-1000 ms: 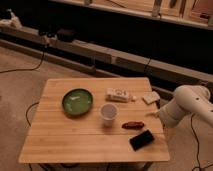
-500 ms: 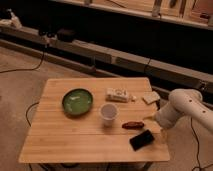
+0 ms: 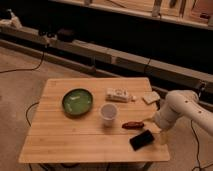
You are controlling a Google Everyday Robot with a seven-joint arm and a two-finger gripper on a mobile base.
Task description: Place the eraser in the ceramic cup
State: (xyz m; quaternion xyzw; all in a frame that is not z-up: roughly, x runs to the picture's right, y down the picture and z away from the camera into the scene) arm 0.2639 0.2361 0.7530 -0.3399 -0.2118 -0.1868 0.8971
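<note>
The flat black rectangular eraser [image 3: 142, 139] lies on the pale wooden tabletop [image 3: 75, 142], to the right of the small white round ceramic cup [image 3: 108, 113] and nearer the front edge; its long side runs on a slant, with the far end pointing away from the cup. The robot's gripper [image 3: 161, 134] hangs past the eraser, on the side away from the cup, very close to it; the jaws are apart and hold nothing. I think the jaws must come over the eraser's short width. The eraser looks smooth and hard; the cup looks shiny and open at the top. A small reddish-brown oblong thing [image 3: 132, 124] lies between the cup and the eraser.
</note>
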